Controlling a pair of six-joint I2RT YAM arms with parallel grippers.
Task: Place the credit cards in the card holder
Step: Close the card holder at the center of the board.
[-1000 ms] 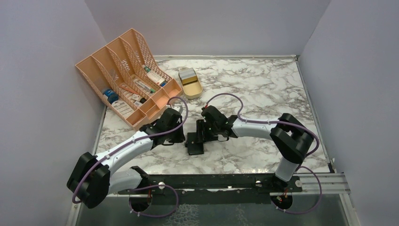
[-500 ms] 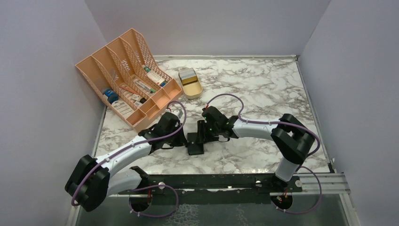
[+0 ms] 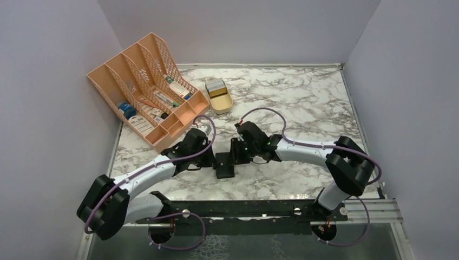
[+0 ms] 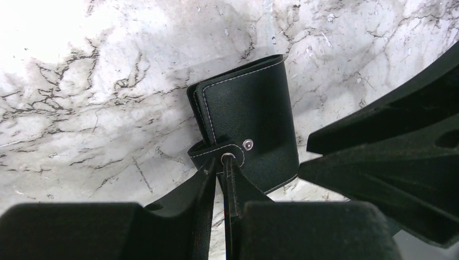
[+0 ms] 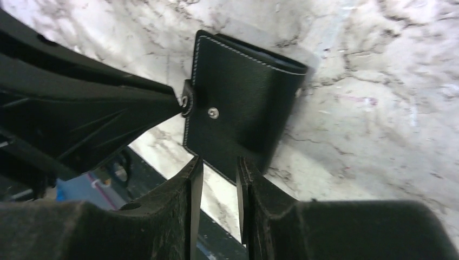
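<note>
**Both grippers at the closed card holder, clasp looks undone**

The black card holder (image 4: 246, 116) lies folded shut in the middle of the marble table (image 3: 303, 92), between my two arms. The left gripper (image 4: 224, 162), reaching in from 9 o'clock in the overhead view, has its fingers clenched on the small strap tab (image 4: 214, 150) at the holder's edge. The tab's snap sits just beside the stud (image 4: 247, 144) on the cover, not on it, so I judge the clasp to be free. The right gripper (image 5: 216, 165) comes in from about 2 o'clock. Its fingers stand a little apart near the holder's edge, and I cannot tell whether they press on it.

Well apart at 12 o'clock sits an oval tin (image 3: 227, 106). The pale stack (image 3: 215, 86) in it may be the credit cards, but it is too small to be sure. A peach file rack (image 3: 146, 89) stands at 10 o'clock.

The step in hand seems to be opening the cover, so the task is at an early stage. I would keep the tab pinched to anchor the back, have the right fingers nip only the top cover, and swing it over slowly so that the holder does not slide
</note>
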